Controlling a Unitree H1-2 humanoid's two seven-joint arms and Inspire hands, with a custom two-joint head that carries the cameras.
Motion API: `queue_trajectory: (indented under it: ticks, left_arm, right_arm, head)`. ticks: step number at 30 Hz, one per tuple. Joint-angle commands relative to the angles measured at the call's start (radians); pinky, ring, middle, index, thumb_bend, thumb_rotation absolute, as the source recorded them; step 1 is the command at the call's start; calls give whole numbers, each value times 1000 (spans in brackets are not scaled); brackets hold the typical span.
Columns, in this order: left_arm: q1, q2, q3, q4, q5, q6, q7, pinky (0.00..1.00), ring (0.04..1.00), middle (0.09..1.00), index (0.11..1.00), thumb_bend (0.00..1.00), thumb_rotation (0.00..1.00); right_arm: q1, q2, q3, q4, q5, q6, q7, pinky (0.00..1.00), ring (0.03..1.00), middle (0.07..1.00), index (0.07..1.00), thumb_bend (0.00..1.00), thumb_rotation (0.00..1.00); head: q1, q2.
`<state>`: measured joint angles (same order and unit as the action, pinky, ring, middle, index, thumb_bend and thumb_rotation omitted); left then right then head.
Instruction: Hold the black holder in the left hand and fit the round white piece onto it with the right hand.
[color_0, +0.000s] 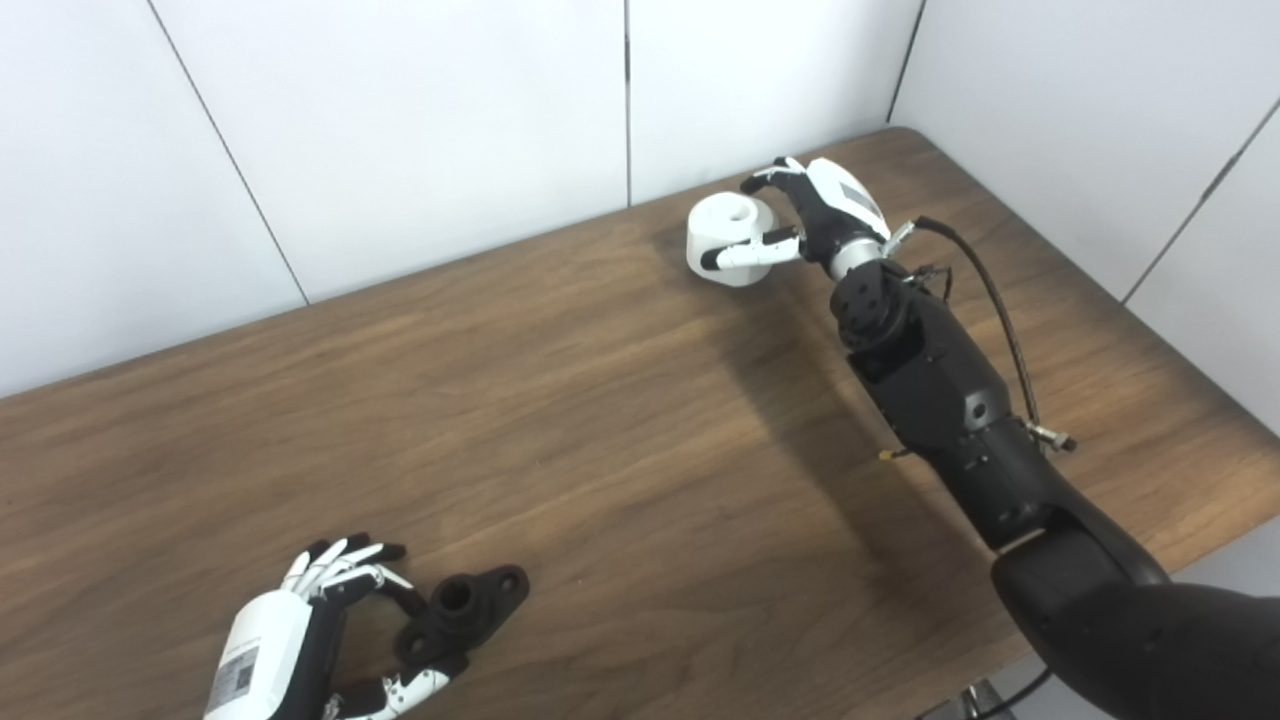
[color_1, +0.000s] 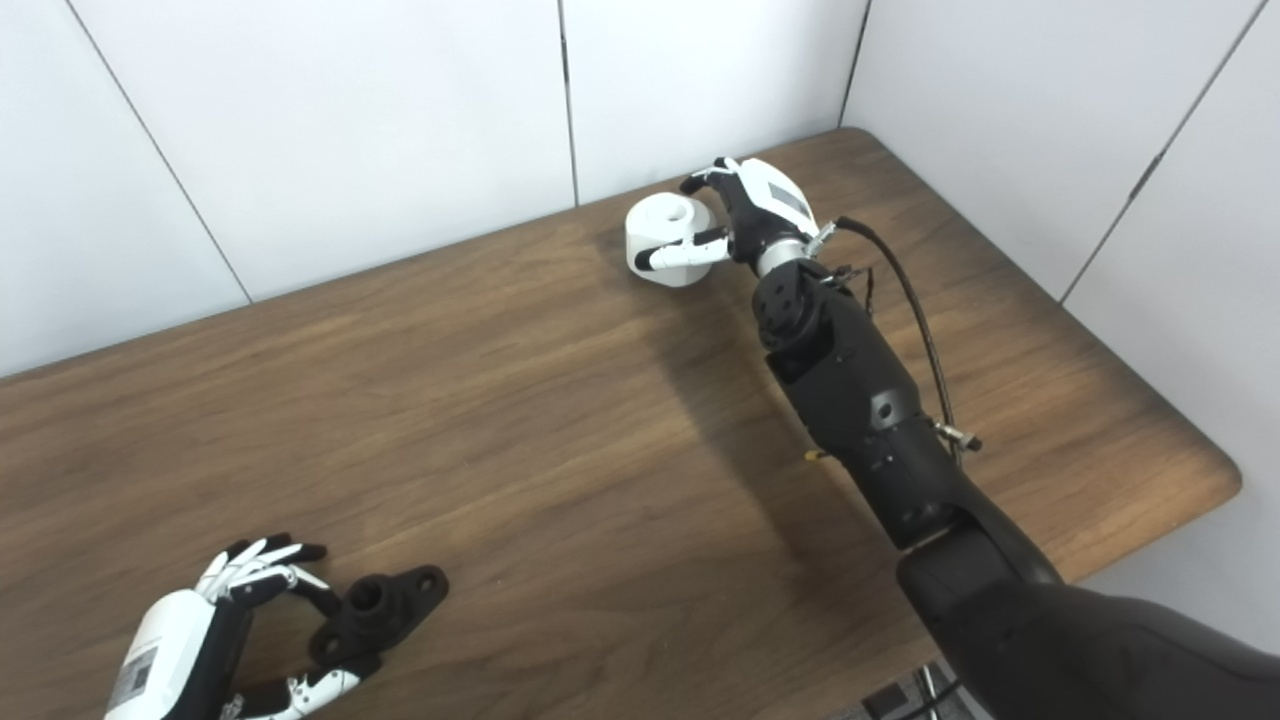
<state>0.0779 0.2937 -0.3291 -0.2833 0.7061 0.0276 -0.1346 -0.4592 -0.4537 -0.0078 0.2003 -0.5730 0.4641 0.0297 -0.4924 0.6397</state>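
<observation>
Right hand (color_0: 815, 215) open beside round white piece (color_0: 728, 238) at desk (color_0: 620, 420) far edge. Left hand (color_0: 310, 625) has black holder (color_0: 462, 612) between finger and thumb.

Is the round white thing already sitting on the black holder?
No, the round white piece is far across the table beside the right hand, while the black holder is in the left hand.

We see a small sticker on the back of the left hand (color_0: 270, 650), but its marks are too tiny to read.
</observation>
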Motion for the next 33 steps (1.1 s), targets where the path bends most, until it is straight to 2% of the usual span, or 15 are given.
queue_trajectory:
  ticks: [1,33]
  left_arm:
    - [38,19,-10,28,9,18,-43,953,880,780,486,515,57]
    - [43,36,-3,12,0,26,-62,958,883,783,487,515,58]
  right_arm:
    - [-51,-16,-10,-14,-4,3,-25,868,989,961,772,878,446]
    - [-31,-21,24,17,-2,-31,-89,849,941,883,712,834,356]
  head:
    - [-1,1]
    - [-4,21]
